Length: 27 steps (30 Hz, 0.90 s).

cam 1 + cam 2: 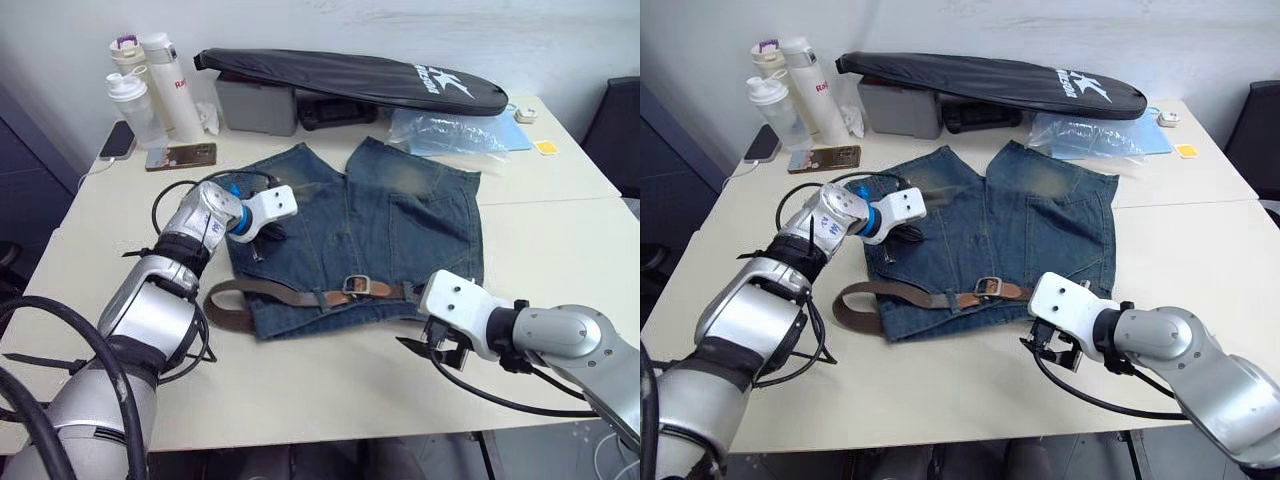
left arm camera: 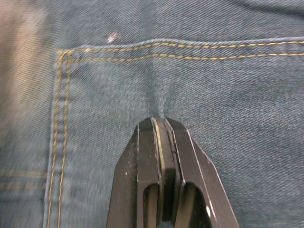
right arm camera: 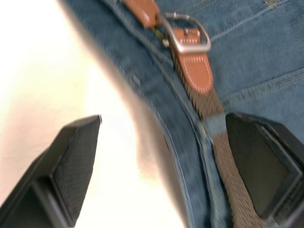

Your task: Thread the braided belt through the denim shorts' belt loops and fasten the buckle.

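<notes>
Braided belt (image 1: 290,294) along denim shorts (image 1: 400,215) waistband, buckle (image 3: 187,34) seemingly fastened; left gripper (image 2: 164,124) pinching denim, right gripper (image 3: 164,156) spread wide.

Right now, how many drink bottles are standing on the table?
3, clustered at the table's far left corner: a clear shaker bottle nearest the phone, a white bottle with a purple lid behind it, and a tall white flask beside them. Another behind these could be hidden.

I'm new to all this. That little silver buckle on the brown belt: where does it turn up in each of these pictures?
Left eye view: the buckle lies low on the denim shorts, near their waistband.
Right eye view: the buckle sits at the same spot, near the picture's middle.
Left wrist view: denim and stitching, no buckle.
Right wrist view: the buckle lies ahead of the gripper's fingers.
Shared landmark: the tan leather tab beside the buckle.
</notes>
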Motion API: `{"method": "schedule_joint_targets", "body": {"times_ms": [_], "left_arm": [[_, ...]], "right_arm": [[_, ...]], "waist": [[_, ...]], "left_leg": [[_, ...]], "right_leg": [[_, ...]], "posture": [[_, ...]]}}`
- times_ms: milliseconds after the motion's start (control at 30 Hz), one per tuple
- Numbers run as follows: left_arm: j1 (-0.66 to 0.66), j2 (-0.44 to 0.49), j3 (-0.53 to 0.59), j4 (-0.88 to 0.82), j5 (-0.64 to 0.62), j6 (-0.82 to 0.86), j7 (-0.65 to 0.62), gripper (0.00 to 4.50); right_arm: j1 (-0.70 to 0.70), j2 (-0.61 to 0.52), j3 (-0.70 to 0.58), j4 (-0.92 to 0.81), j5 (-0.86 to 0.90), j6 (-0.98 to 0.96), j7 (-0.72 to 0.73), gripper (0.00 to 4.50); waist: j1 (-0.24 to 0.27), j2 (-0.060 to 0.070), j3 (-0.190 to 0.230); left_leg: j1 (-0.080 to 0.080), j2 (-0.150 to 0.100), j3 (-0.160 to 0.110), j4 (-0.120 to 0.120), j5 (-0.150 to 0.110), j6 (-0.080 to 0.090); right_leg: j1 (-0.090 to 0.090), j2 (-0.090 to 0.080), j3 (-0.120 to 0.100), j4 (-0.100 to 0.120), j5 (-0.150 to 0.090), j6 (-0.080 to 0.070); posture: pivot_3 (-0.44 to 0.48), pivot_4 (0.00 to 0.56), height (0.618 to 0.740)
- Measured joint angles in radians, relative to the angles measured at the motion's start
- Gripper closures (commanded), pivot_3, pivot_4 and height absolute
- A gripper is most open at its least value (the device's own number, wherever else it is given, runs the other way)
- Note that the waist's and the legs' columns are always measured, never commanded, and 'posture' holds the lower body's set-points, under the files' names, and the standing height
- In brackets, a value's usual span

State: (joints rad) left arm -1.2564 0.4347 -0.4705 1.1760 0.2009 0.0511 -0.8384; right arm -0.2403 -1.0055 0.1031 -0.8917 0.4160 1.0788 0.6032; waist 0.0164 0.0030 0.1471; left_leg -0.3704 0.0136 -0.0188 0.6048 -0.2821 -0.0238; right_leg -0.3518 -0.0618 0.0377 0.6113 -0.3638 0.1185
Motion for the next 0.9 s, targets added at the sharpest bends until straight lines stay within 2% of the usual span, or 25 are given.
{"method": "schedule_joint_targets", "body": {"times_ms": [133, 300, 400, 667, 733, 900], "left_arm": [[-0.036, -0.003, 0.024, 0.075, 0.036, -0.04, 0.044, 4.47], [-0.04, -0.008, 0.065, 0.1, 0.045, -0.031, 0.028, 4.47], [-0.04, -0.013, 0.107, 0.1, 0.038, 0.003, 0.003, 3.55], [-0.041, 0.009, 0.224, 0.065, -0.022, 0.108, -0.13, 0.06], [-0.044, 0.023, 0.248, 0.039, -0.038, 0.126, -0.164, 0.06], [-0.013, 0.078, 0.29, -0.119, -0.095, 0.113, -0.359, 0.06]], "right_arm": [[-0.004, 0.0, 0.0, 0.001, -0.006, 0.001, -0.006, 0.0], [-0.004, 0.005, 0.001, 0.001, -0.006, 0.001, -0.008, 0.0], [-0.015, 0.012, 0.007, 0.002, -0.006, 0.001, -0.009, 0.0], [-0.059, 0.022, 0.029, 0.029, -0.006, -0.009, -0.003, 0.0], [-0.071, 0.032, 0.038, 0.032, -0.006, -0.011, 0.002, 0.0], [-0.169, 0.095, 0.112, 0.078, -0.014, -0.041, 0.014, 0.0]], "waist": [[0.0, 0.0, 0.0], [0.0, 0.0, 0.0], [0.001, 0.0, 0.0], [0.0, 0.0, 0.0], [0.0, 0.0, 0.0], [-0.013, 0.003, -0.002]], "left_leg": [[0.0, 0.0, 0.0, 0.0, 0.0, 0.0], [0.0, 0.0, 0.0, 0.0, 0.001, -0.001], [0.0, 0.0, 0.0, 0.0, 0.002, -0.003], [0.0, 0.0, 0.001, 0.001, 0.002, -0.003], [0.0, 0.0, 0.001, 0.001, 0.002, -0.004], [0.001, 0.0, 0.002, 0.0, 0.003, -0.004]], "right_leg": [[0.0, 0.0, 0.0, 0.001, 0.0, 0.0], [0.0, 0.0, 0.0, 0.002, 0.0, 0.0], [-0.001, 0.0, 0.0, 0.002, 0.0, 0.0], [-0.002, 0.0, 0.001, 0.006, 0.0, 0.0], [-0.003, 0.0, 0.001, 0.007, 0.0, 0.0], [-0.004, -0.001, 0.0, 0.009, 0.0, 0.0]], "posture": [[0.0, 0.15, 0.74], [0.0, 0.15, 0.74], [0.0, 0.15, 0.74], [0.0, 0.15, 0.74], [0.0, 0.15, 0.74], [0.0, 0.15, 0.74]]}}
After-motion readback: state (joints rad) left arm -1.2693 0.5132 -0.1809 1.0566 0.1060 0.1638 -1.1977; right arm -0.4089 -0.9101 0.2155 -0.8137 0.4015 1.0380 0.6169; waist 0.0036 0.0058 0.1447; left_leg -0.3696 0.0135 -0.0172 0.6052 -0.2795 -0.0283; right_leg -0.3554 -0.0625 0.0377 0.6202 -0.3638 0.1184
